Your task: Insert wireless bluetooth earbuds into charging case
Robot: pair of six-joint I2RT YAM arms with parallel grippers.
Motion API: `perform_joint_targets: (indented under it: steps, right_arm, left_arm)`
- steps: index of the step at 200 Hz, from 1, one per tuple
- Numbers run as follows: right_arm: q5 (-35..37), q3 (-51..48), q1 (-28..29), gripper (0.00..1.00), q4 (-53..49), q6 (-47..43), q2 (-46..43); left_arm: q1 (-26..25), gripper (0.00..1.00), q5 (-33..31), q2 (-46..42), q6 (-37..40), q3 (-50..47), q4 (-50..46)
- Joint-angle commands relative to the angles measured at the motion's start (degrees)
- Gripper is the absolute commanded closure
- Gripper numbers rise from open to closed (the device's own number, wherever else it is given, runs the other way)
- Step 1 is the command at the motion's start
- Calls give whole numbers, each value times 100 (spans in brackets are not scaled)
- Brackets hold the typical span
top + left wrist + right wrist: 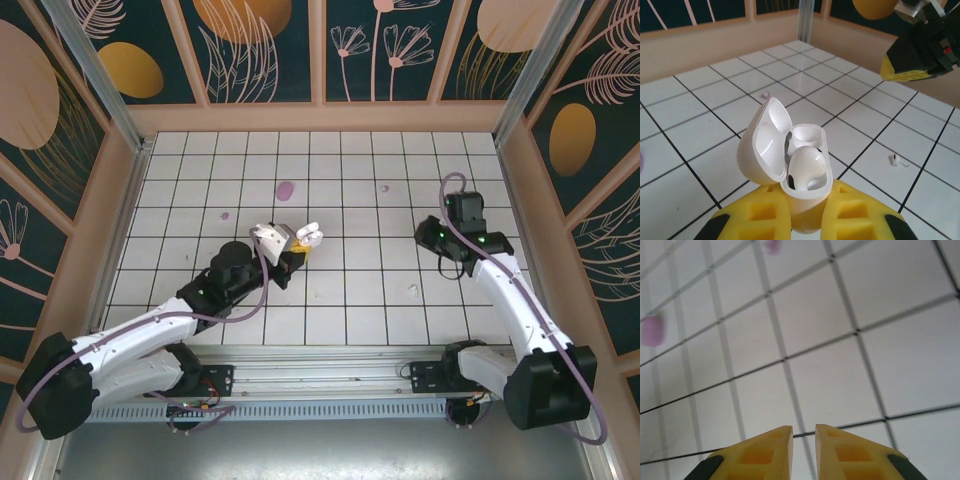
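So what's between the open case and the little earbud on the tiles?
Just bare white tiles. The left wrist view shows nothing between the charging case and the loose earbud.

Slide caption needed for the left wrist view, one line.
Left gripper holds the open charging case, one earbud seated inside, second earbud lying on the tiled table.

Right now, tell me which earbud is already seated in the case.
The earbud sitting inside the open charging case held by the left claw. The other earbud lies loose on a white tile, away from the case.
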Motion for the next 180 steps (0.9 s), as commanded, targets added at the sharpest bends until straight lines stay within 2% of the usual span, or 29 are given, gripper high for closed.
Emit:
perform_joint_targets:
  steps: [1,39,60,81,126,162,180]
  right_arm:
    - [-284,-453,-313,80,-95,157,-235]
    - [-353,-1108,-320,79,26,163,-322]
    - [-599,-1082,-187,70,57,39,-151]
    - [-586,-813,-20,64,-266,-226,340]
    - [381,239,619,58,-1304,-868,1388]
    - [-159,459,566,52,-1560,-1195,1954]
    - [-24,506,690,51,-1785,-1215,2288]
  left_arm:
    - [-9,99,175,201,163,-56,403]
    - [-14,99,318,507,266,-102,709]
    - [-15,99,378,626,283,-100,772]
    - [-15,99,415,687,296,-87,768]
    - [-14,99,417,651,214,-179,843]
    - [-15,99,397,530,191,-261,817]
    - [-13,99,357,457,200,-301,779]
